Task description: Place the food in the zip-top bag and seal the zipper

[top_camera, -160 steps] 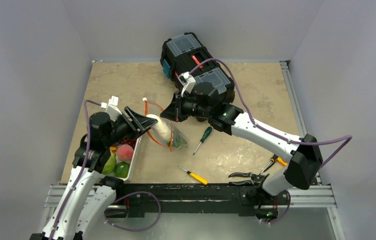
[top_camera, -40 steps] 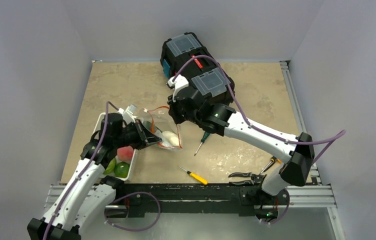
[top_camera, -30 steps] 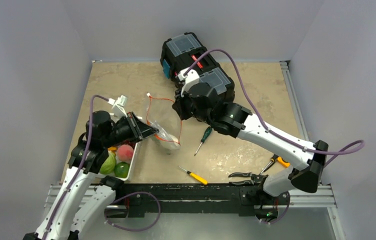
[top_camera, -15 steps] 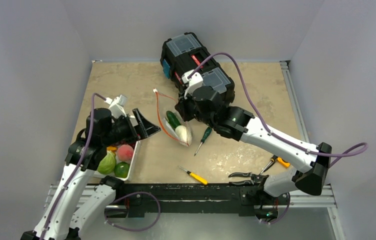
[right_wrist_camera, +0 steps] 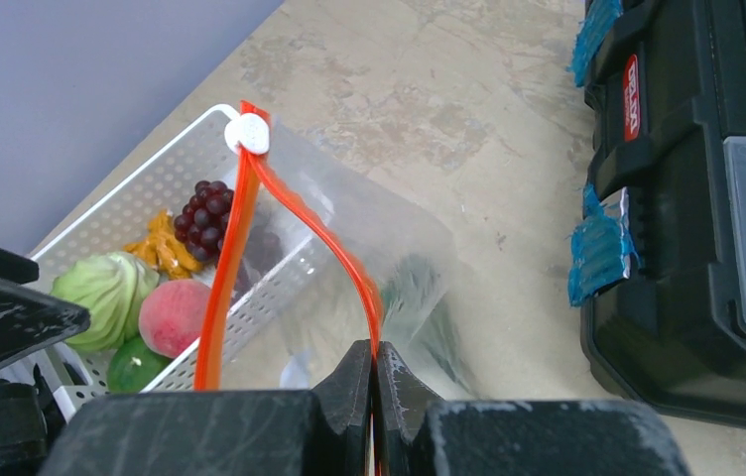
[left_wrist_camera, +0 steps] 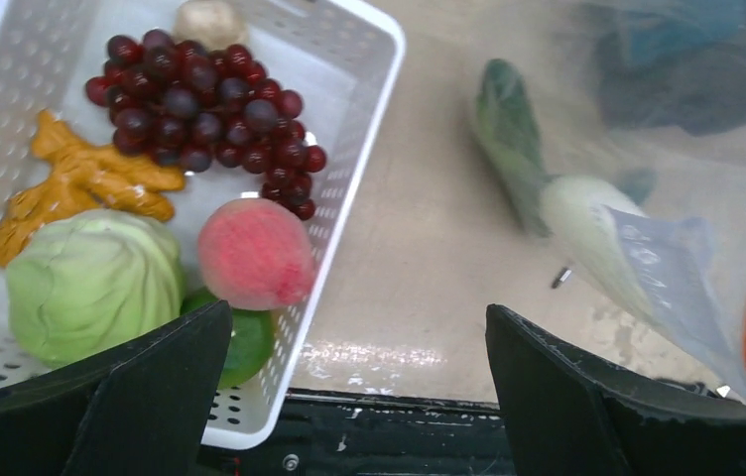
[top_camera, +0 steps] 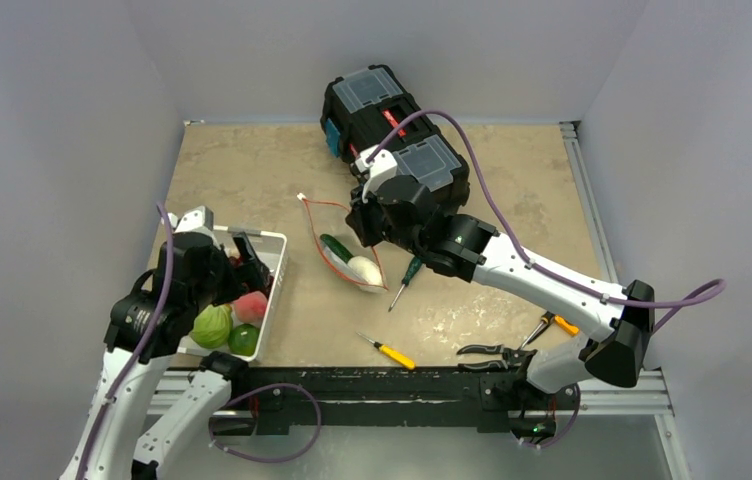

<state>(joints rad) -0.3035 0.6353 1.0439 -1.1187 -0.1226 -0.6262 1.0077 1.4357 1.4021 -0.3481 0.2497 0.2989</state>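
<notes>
The right gripper (right_wrist_camera: 374, 359) pinches the orange-red zipper strip (right_wrist_camera: 321, 241) of the clear plastic bag (top_camera: 347, 262). The left gripper (left_wrist_camera: 354, 392), spread wide, hangs over the white slotted basket (left_wrist_camera: 364, 119) by the desk's (top_camera: 252, 160) left edge.

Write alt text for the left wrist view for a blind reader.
The open left pincer hovers over a white basket holding purple grapes, a pink peach, a green cabbage, a green fruit and a ginger root. To its right, the clear bag holds a cucumber and a white radish.
</notes>
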